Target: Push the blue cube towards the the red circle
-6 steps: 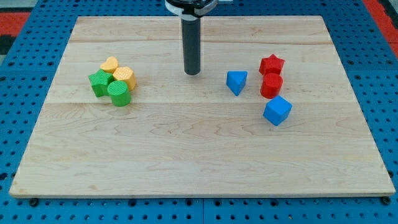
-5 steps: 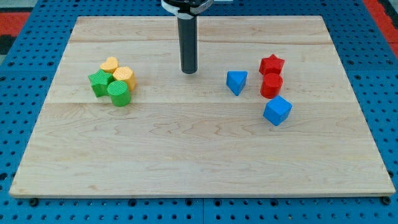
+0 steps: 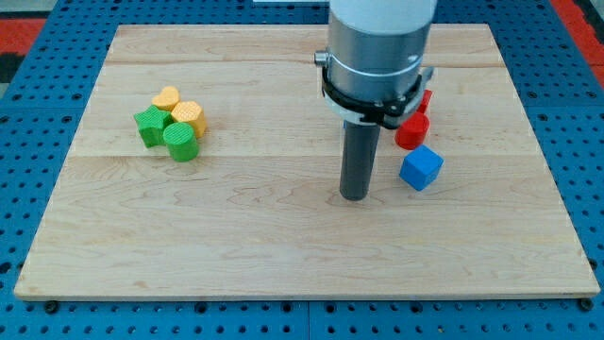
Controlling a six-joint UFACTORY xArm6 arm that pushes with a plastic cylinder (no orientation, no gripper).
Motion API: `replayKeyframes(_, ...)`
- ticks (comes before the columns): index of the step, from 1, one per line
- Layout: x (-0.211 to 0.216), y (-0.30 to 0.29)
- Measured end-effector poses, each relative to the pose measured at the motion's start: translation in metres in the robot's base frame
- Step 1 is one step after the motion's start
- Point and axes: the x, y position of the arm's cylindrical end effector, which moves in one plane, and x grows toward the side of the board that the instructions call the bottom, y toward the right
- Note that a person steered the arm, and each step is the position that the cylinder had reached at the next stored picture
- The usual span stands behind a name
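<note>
The blue cube lies on the wooden board at the view's right. The red circle, a short red cylinder, stands just above it, close to touching. My tip rests on the board to the left of the blue cube and slightly lower, a small gap apart. The arm's grey body hides the blue triangular block and most of the red star, of which only a sliver shows.
At the view's left sits a tight cluster: a yellow heart-like block, a yellow hexagon, a green star and a green cylinder. Blue pegboard surrounds the board.
My tip has moved from the upper middle of the board down and to the right, to just left of the blue cube. The arm now covers the blue triangular block. No block has moved.
</note>
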Motion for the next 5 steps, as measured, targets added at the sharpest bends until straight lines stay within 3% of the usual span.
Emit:
replayKeyframes(3,0.019,0.106)
replayKeyframes(5,0.005,0.104)
